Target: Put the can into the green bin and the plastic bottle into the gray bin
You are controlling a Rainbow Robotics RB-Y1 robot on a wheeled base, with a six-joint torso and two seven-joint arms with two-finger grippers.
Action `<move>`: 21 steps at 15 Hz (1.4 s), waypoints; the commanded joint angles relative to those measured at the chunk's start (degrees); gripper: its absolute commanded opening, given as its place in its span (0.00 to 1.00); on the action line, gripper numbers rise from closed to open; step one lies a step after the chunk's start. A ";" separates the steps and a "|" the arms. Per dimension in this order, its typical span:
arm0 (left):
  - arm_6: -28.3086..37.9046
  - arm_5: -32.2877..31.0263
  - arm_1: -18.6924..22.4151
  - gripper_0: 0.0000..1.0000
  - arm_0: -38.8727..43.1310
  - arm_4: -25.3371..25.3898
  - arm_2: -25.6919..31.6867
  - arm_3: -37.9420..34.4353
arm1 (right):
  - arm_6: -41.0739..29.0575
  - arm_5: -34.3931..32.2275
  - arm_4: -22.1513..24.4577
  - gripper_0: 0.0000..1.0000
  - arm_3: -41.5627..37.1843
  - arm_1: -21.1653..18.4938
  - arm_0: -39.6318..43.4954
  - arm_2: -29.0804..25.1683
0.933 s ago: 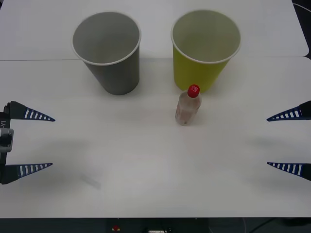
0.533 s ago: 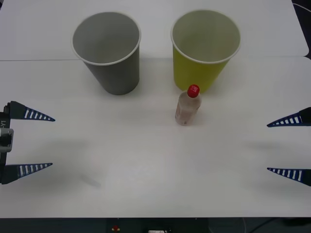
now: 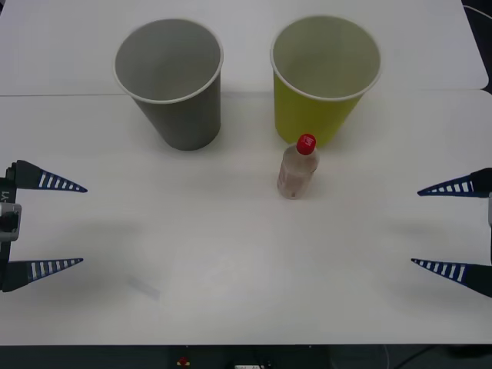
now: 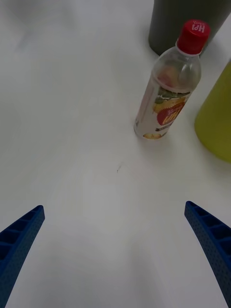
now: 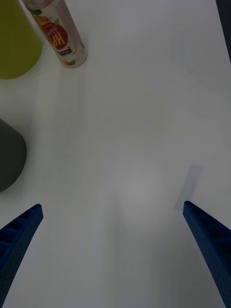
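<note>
The plastic bottle (image 3: 296, 171), clear with a red cap, stands upright just in front of the green bin (image 3: 307, 115). The gray bin (image 3: 188, 123) stands to the left of the green one, both upright at the back. The can is out of view. My right gripper (image 3: 416, 227) hovers open at the table's right edge, well apart from the bottle. In the right wrist view the bottle (image 4: 166, 91) stands ahead of the open right gripper (image 4: 114, 206), between the gray bin (image 4: 168, 24) and the green bin (image 4: 216, 125). My left gripper (image 3: 83, 224) waits open at the left edge.
A white table (image 3: 231, 261) stretches wide and bare in front of the bottle. The left wrist view shows the bottle (image 5: 60, 38), the green bin (image 5: 14, 43) and the gray bin (image 5: 9, 154) beyond the open left gripper (image 5: 112, 206).
My right gripper has edged a little inward from the right edge. The left gripper, the bottle and both bins have stayed put.
</note>
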 commanded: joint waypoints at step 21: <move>0.00 0.00 0.00 1.00 0.00 0.00 0.00 0.00 | -4.66 76.81 -13.05 1.00 -5.05 -2.09 -22.91 61.44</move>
